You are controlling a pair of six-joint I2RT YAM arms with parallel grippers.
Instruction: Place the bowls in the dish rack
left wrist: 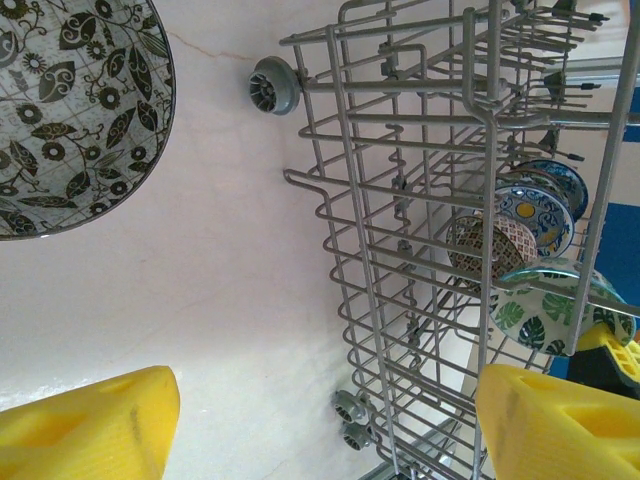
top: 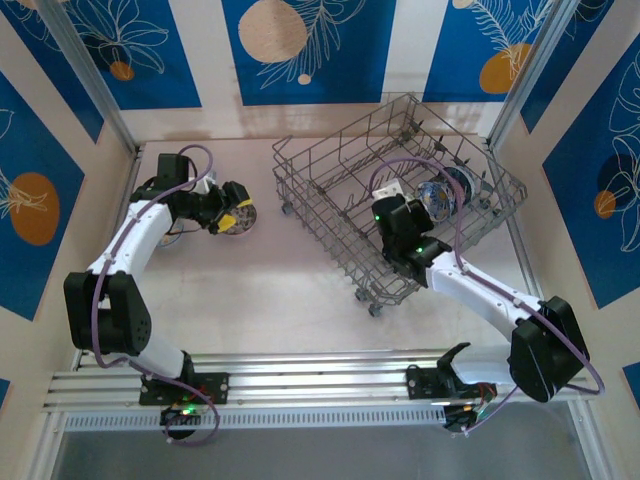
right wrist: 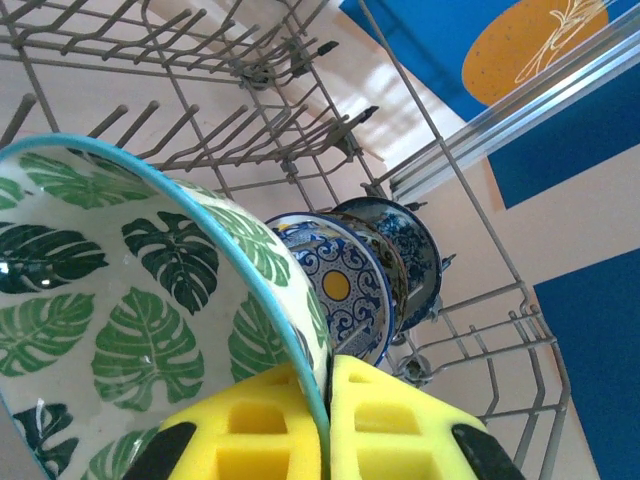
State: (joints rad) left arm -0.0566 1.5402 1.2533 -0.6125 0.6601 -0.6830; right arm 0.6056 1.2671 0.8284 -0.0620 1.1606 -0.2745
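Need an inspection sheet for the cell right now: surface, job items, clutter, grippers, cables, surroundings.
Surface: pale pinkish table, faintly veined.
Job's things: grey wire dish rack on wheels holds blue-patterned ceramic bowls; dark leaf-patterned bowl on table beside it.
Clutter: nothing seen.
Grippers: left gripper open above table; right gripper shut on green leaf-print bowl inside rack.
Cables: purple cables run along both arms.
Surroundings: blue panels with leaf prints, aluminium framing.
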